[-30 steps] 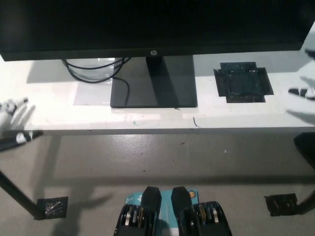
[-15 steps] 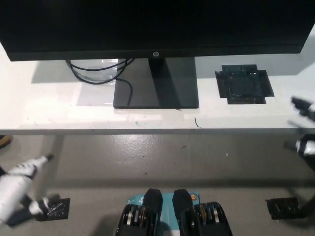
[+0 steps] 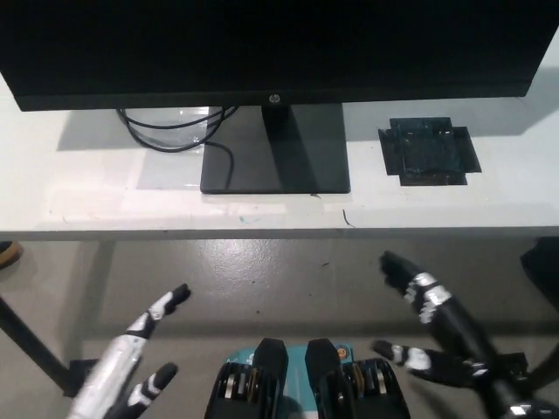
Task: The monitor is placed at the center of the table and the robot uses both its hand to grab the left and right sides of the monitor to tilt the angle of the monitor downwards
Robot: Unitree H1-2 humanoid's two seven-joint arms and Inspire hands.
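Observation:
The black monitor fills the top of the head view, standing on its flat black base in the middle of the white table. Both hands hang below the table's front edge, well short of the screen. My white left hand is at the lower left with its fingers spread, holding nothing. Opposite it at the lower right, my black right hand is open too, fingers apart and pointing up toward the table.
Black cables loop behind the base on the left. A patch of black tape marks the table to the right of the base. A black table leg slants down at the left over the grey floor.
Both hands have dropped from the table's ends and swung inward below its front edge, now nearer the picture's middle. The monitor stays put; the camera shifted slightly.

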